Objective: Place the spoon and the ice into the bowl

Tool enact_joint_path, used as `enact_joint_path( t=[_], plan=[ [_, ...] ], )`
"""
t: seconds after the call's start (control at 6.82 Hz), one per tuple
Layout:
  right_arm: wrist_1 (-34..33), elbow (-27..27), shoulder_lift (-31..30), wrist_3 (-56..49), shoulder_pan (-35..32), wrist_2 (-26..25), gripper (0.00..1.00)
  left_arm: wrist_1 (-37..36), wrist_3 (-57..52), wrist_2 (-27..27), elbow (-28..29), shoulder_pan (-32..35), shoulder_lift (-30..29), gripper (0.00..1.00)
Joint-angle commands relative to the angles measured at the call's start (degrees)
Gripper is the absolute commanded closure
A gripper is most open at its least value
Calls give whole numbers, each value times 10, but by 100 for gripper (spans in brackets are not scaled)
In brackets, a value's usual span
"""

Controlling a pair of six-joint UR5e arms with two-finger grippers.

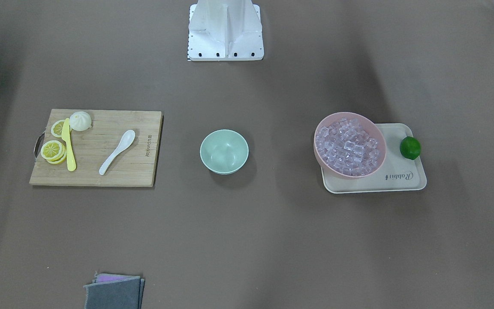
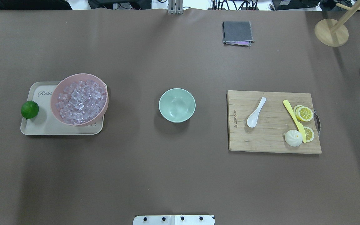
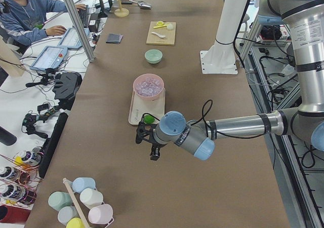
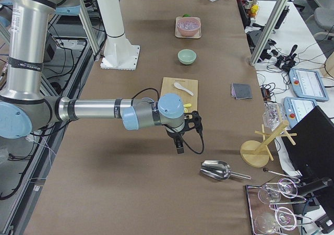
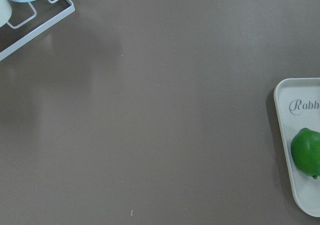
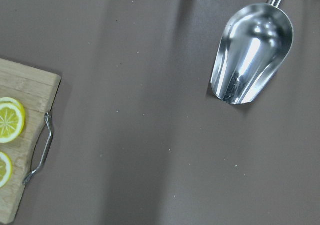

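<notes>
left jaws, right jaws: can't tell opening. white soup spoon [image 2: 257, 111] on bamboo board [image 2: 261, 140] beyond right jaws, toward mint-green bowl [image 2: 177, 106]. Suggest: pinch handle mid-length, lift level.

counter [image 2: 180, 172]: matt brown | cutting board [image 2: 270, 137]: grained wood | handle [image 6: 40, 147]: metal | spoon [image 2: 255, 114]: glossy white | bowl [image 2: 167, 97]: smooth mint-green | ice [image 2: 80, 101]: clear, glassy | scoop [image 6: 250, 55]: polished, mirror-bright metal | tray [image 2: 58, 128]: matt cream | cloth [image 2: 237, 31]: grey fabric
</notes>
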State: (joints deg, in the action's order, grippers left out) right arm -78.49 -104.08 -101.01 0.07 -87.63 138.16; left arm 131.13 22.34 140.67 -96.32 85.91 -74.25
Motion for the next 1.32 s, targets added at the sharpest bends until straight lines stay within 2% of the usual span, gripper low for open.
enact_joint_path(
  t=[0.0, 0.15, 0.44, 0.59, 0.73, 1.03, 1.17],
  plan=[
    [95, -5, 6, 170, 70, -8, 2, 31, 2, 32, -2, -33, -5, 3],
    [131, -6, 28, 273, 120, -28, 5, 31, 4, 31, -2, -48, -25, 3],
    [138, -12, 69, 381, 183, -51, 6, 31, 114, 25, -17, -64, -65, 2],
    [136, -29, 86, 429, 219, -79, 6, 29, 147, 22, -46, -94, -77, 2],
    [136, -38, 106, 494, 262, -110, 6, 28, 159, 2, -67, -113, -77, 2],
    [136, -42, 130, 572, 324, -154, 6, 20, 169, -4, -86, -165, -95, 3],
    [135, -43, 144, 622, 352, -175, 8, 20, 169, -37, -95, -193, -99, 3]
  ],
)
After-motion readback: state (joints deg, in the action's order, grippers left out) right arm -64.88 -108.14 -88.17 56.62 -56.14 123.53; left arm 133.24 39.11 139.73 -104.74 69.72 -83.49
